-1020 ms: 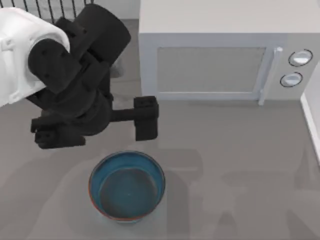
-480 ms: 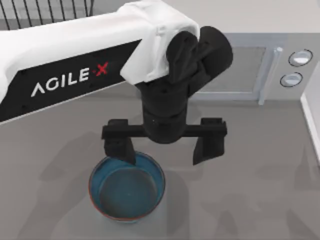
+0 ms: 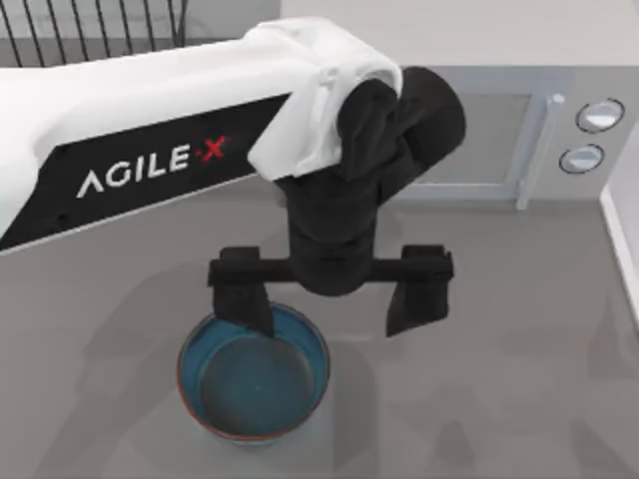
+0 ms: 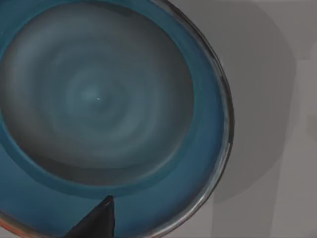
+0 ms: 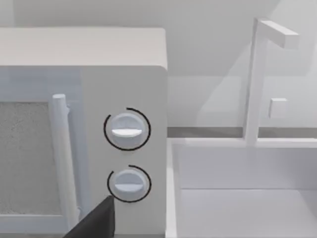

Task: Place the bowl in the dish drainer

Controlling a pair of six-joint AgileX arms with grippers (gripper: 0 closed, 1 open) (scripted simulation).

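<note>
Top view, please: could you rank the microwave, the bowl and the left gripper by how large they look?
1. Microwave, though the arm hides part of it.
2. and 3. Left gripper and bowl: unsure, since the open gripper sits nearer the camera and looks enlarged.

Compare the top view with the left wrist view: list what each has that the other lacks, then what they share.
Top view alone: the left arm's open hand over the bowl's far rim, one finger hovering above it, the microwave and the dish drainer.
Left wrist view alone: a close look into the bowl's grey-blue bottom.
Both: the bowl on the grey table.
</note>
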